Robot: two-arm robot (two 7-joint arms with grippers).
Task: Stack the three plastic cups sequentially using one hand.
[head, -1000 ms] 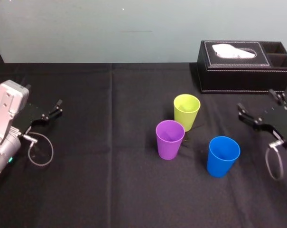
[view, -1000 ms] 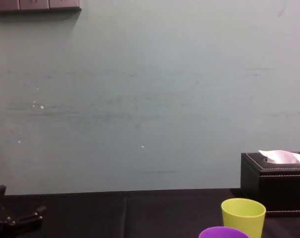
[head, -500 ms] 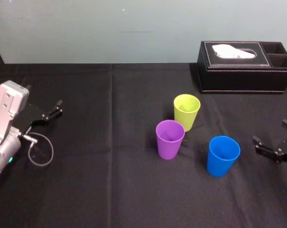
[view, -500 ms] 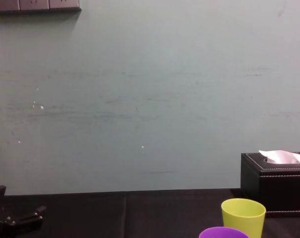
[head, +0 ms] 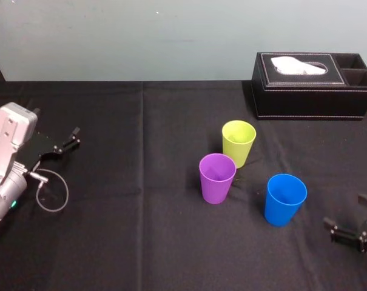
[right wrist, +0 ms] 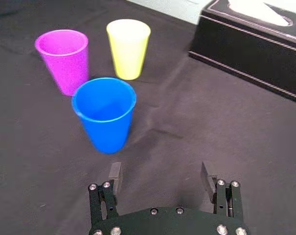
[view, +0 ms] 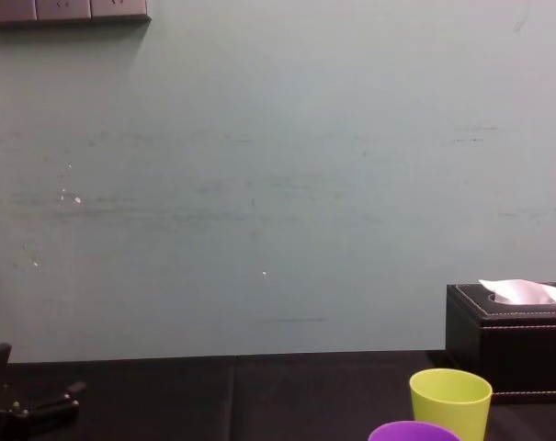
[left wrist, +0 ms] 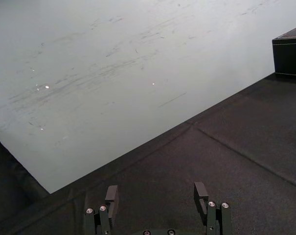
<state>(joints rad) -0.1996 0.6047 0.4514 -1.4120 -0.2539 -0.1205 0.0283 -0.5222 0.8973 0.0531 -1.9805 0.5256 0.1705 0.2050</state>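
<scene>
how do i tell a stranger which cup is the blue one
Start at the black tissue box at the far right of the table. In front of it stand a yellow-green cup, a purple cup and a blue cup, all upright. The blue one is nearest the robot and rightmost, standing alone just ahead of the open right claw.

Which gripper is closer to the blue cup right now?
Right. The right gripper sits just to the right of the blue cup, jaws open and facing it, not touching. The left gripper is parked far off on the robot's left, beyond the other cups.
</scene>
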